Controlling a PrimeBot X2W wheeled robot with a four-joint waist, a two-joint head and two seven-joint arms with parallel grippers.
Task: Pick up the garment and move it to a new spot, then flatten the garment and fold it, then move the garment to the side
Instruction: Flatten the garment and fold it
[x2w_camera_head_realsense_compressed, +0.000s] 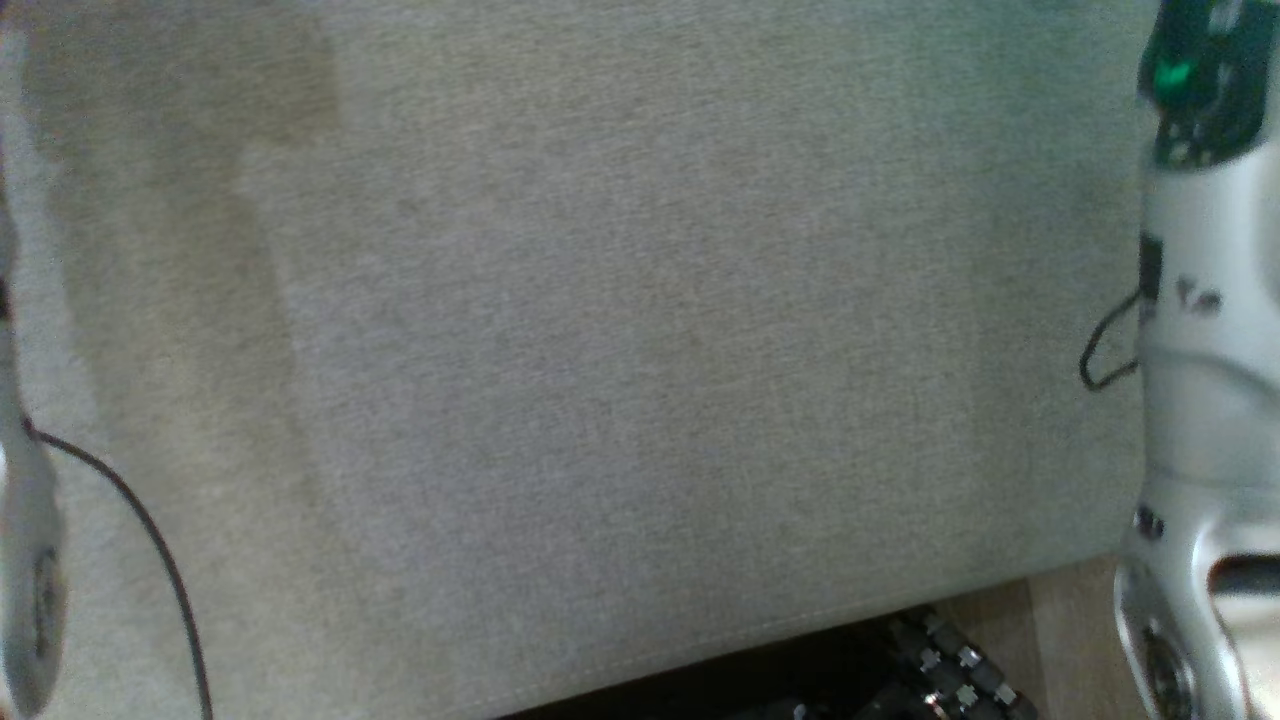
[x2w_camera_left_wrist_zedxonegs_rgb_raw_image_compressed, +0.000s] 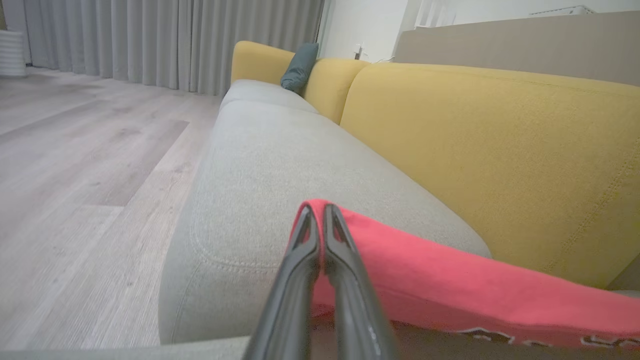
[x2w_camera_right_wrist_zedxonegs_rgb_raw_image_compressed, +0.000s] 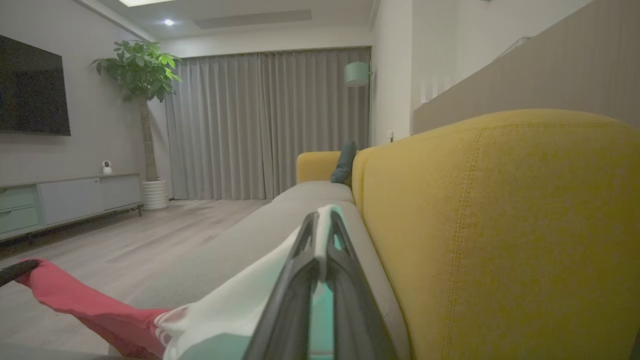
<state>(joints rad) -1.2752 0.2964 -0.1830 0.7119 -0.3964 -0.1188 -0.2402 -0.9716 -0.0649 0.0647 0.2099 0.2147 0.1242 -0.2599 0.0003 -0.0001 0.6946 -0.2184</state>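
My left gripper (x2w_camera_left_wrist_zedxonegs_rgb_raw_image_compressed: 317, 212) is pinched closed on the red edge of the garment (x2w_camera_left_wrist_zedxonegs_rgb_raw_image_compressed: 425, 270), the two dark fingers pressed together with the cloth folded over their tips. From there the red fabric runs off to the right of the left wrist view, above the grey seat cushion (x2w_camera_left_wrist_zedxonegs_rgb_raw_image_compressed: 260, 165) of the sofa and in front of its yellow backrest (x2w_camera_left_wrist_zedxonegs_rgb_raw_image_compressed: 500, 150).

My right gripper (x2w_camera_right_wrist_zedxonegs_rgb_raw_image_compressed: 322, 220) is clamped too, on a white and pale teal part of the same garment. In the right wrist view the cloth sags away to the left, turning red towards my other gripper. Whether it touches the seat I cannot tell.

A dark teal cushion (x2w_camera_left_wrist_zedxonegs_rgb_raw_image_compressed: 300, 67) leans in the sofa's far corner. In the head view, my pale forearms sit at either edge of the blurred grey seat fabric (x2w_camera_head_realsense_compressed: 640, 350).
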